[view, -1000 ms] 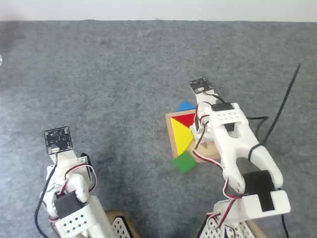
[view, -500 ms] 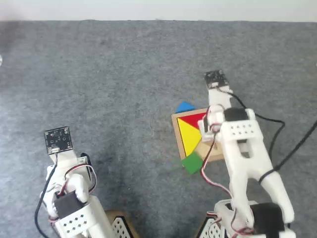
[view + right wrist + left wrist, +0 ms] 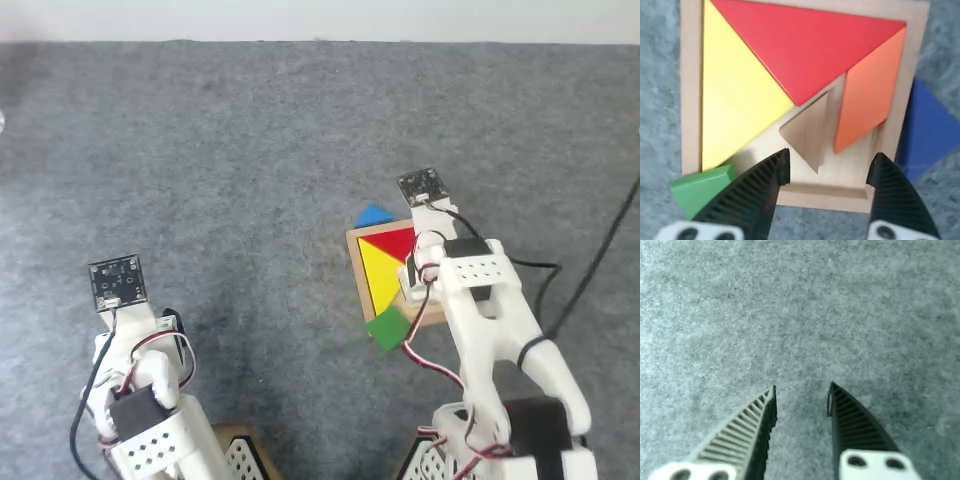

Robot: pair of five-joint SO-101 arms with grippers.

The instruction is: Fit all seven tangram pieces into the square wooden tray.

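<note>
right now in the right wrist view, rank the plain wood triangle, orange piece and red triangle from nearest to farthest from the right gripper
1. plain wood triangle: just ahead of the right gripper
2. orange piece: beyond it, against the tray rim
3. red triangle: along the far rim

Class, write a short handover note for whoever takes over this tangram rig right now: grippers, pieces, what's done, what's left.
Left gripper: open, over bare carpet.
Right gripper: open, above the tray.
Done: red triangle, yellow triangle and orange parallelogram sit in the tray.
A wooden triangle lies loose in the gap.
Outside: green piece at a tray corner; blue piece beside the rim.
Left: seat the wooden triangle, green and blue, and fill any remaining gap.
</note>
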